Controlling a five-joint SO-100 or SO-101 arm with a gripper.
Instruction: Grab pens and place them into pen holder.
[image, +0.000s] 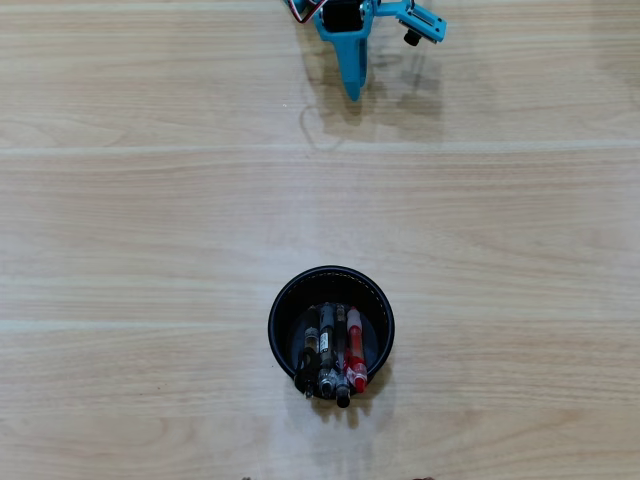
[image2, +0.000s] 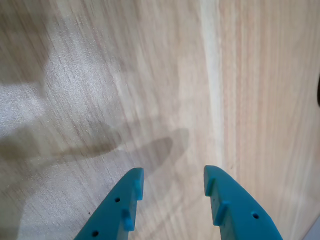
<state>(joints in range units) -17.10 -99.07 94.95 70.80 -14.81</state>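
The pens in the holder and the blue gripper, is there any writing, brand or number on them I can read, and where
None readable. The pens in the pen holder show pale patches on their barrels, too small and blurred to read. The gripper and the wooden table carry no text in either view.

My arm: gripper (image2: 172, 177) turquoise plastic; two tapered fingers (image2: 120, 210), small holes along faces. In overhead view, black knob (image: 411, 38) and red-white wires (image: 298, 10) at wrist.

Four pens (image: 330, 355) upright in pen holder (image: 280, 300) (fingers (image: 352, 90) well apart).
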